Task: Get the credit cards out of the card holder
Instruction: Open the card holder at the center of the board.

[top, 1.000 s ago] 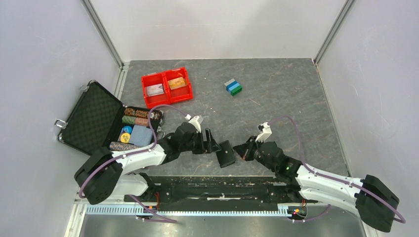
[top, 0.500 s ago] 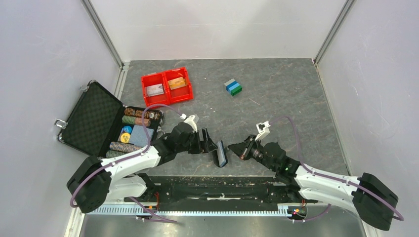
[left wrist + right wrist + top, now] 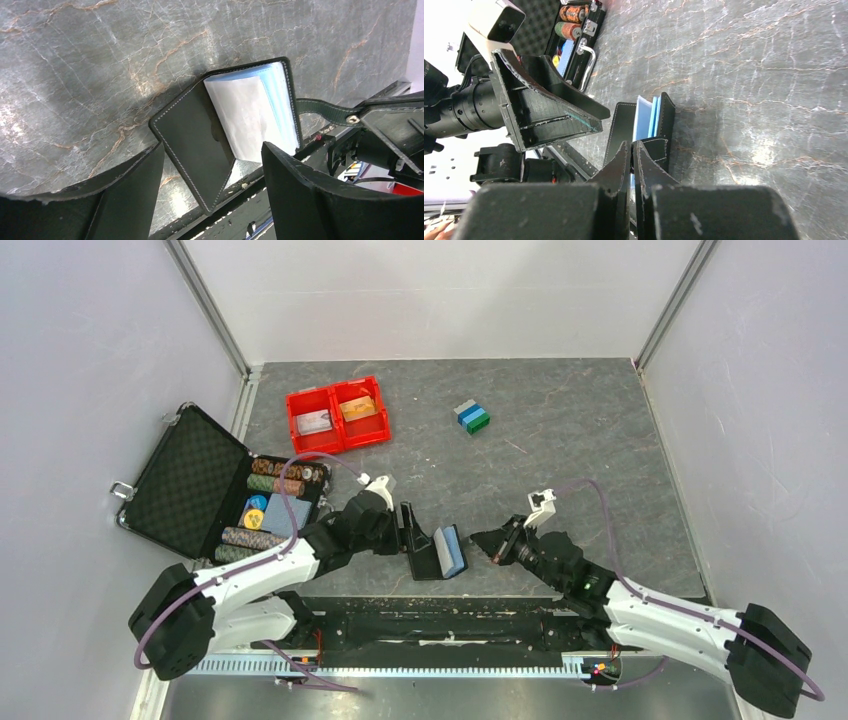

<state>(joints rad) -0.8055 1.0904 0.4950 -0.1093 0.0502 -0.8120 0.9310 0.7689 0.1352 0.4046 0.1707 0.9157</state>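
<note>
Shows the holder (image 3: 441, 552) splayed open on the bench (image 3: 580, 440) at its near edge, between the left jaws and the right jaws. Finds the left jaws spread wide about the black cover (image 3: 192, 135), contact impossible to judge. Finds the right jaws pressed together, holding the end of the holder's black strap, tip near the holder's right edge.

Probably calls for pinning the cover first with the left jaws, so nothing skates on the smooth, stone-veined bench. Then part the right jaws only slightly, catch a card edge at a sleeve mouth, and draw it out flat along the pocket, not upward.

Expect floppy, slippery sleeves (image 3: 250, 115): glossy clear plastic, pale blue-white, inside a stiff matt cover with white stitching. Cannot tell whether cards sit in them. Note two thin cards in the red tray (image 3: 334, 416), one whitish (image 3: 314, 422), one orange (image 3: 357, 408).
</note>
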